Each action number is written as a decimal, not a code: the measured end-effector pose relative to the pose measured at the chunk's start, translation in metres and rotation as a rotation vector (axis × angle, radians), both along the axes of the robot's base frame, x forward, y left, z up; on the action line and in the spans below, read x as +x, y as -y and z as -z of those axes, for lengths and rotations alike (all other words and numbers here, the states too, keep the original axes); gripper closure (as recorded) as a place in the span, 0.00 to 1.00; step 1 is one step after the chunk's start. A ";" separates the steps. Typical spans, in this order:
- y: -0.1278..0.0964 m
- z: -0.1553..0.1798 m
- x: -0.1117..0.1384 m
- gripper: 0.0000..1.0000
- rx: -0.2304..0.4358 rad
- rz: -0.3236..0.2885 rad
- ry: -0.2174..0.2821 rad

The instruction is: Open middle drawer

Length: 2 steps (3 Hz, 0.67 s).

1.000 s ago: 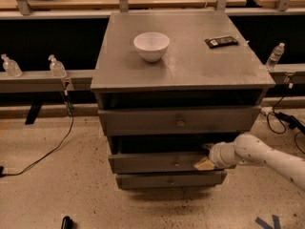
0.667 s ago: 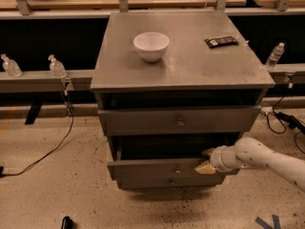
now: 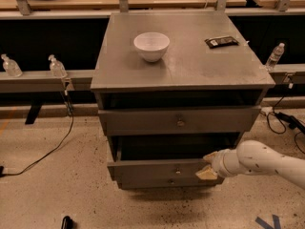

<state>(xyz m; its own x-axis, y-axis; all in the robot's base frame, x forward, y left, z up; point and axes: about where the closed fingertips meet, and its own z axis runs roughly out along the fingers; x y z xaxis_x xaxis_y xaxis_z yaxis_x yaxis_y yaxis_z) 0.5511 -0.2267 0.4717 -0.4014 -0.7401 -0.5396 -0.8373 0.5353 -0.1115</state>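
Cabinet: grey three-drawer unit [image 3: 190, 73] on a speckled floor [image 3: 57, 194]; seen from the front and above.
Middle drawer: the middle drawer [image 3: 152, 171] is the second front from the top; it stands pulled partway out, its front forward of the cabinet face, with a dark opening showing above and behind it; a small round knob [image 3: 177, 171] sits at the centre of the front.
Top drawer: the top drawer [image 3: 143, 121] has a long grey front with its own knob; it lies farther back than the middle drawer.
Bottom drawer: the bottom drawer [image 3: 162, 183] shows only as a thin strip under the middle drawer's front.
Gripper: the gripper [image 3: 208, 165] is at the right end of the middle drawer's front, on a white arm [image 3: 259, 162] entering from the right; its two tan fingertips [image 3: 210, 156] are spread apart, one above the other; whether they press the wood cannot be told.
Cabinet top: white bowl [image 3: 151, 46] left of centre; dark flat packet [image 3: 221, 42] near the back right corner; the two are well apart.
Surroundings: two clear bottles [image 3: 57, 67] on the ledge to the left; one clear bottle [image 3: 275, 56] to the right; black cable [image 3: 47, 152] trailing on the floor at left.
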 end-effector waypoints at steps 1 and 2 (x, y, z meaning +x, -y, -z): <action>0.002 -0.012 -0.011 0.45 0.000 0.019 0.014; 0.010 -0.008 -0.001 0.50 -0.035 -0.001 0.053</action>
<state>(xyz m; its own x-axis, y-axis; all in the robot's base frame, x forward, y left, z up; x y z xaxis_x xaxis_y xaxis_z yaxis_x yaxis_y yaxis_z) 0.5503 -0.2366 0.4801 -0.3724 -0.7594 -0.5335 -0.8300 0.5297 -0.1746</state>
